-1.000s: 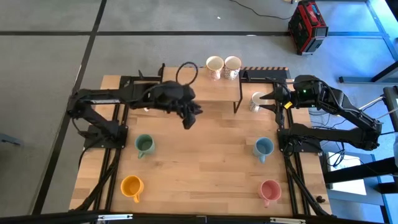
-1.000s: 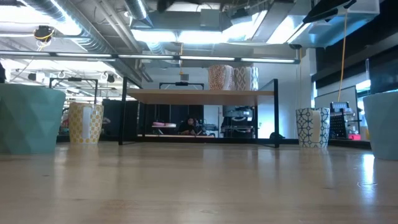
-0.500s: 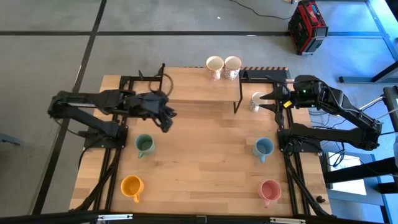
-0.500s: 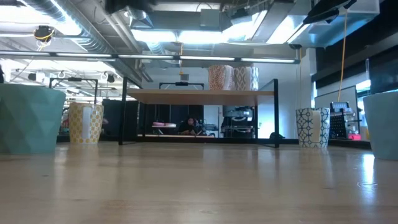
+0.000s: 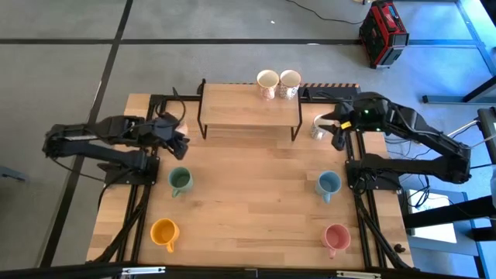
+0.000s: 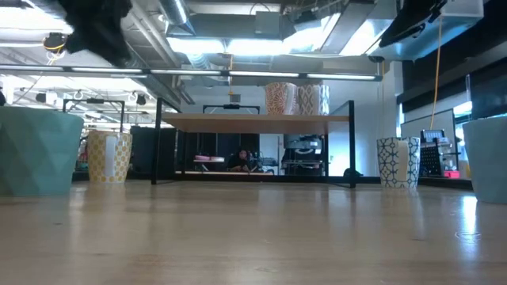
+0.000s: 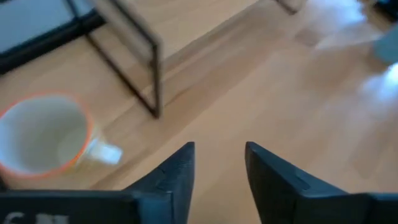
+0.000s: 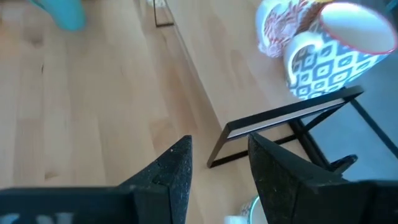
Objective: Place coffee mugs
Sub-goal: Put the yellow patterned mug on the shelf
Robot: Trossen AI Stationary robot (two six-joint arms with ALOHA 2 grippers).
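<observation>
The high view shows two patterned white mugs [image 5: 267,81] [image 5: 290,80] standing on the far right end of the wooden shelf [image 5: 249,108]. A third white mug [image 5: 318,124] stands on the table by the shelf's right legs. Green [image 5: 180,181], orange [image 5: 164,231], blue [image 5: 328,184] and pink [image 5: 335,237] mugs stand nearer. My left gripper [image 5: 178,141] is open left of the shelf. Its wrist view shows a white, orange-rimmed mug [image 7: 43,140] just beside its open fingers [image 7: 221,163]. My right gripper [image 8: 219,155] is open next to the third white mug.
The shelf's black metal legs [image 5: 201,124] [image 5: 294,128] stand between the two arms. Black arm mounts run along the table's left and right edges [image 5: 132,167] [image 5: 376,170]. Bare wood lies in the table's middle [image 5: 256,194]. A red case [image 5: 383,32] sits on the floor beyond the table.
My left gripper has drawn back from above the shelf's near edge toward the table's left edge and come lower beside the shelf's left legs. My right gripper has shifted slightly next to the white mug at the shelf's right legs. No mug has moved.
</observation>
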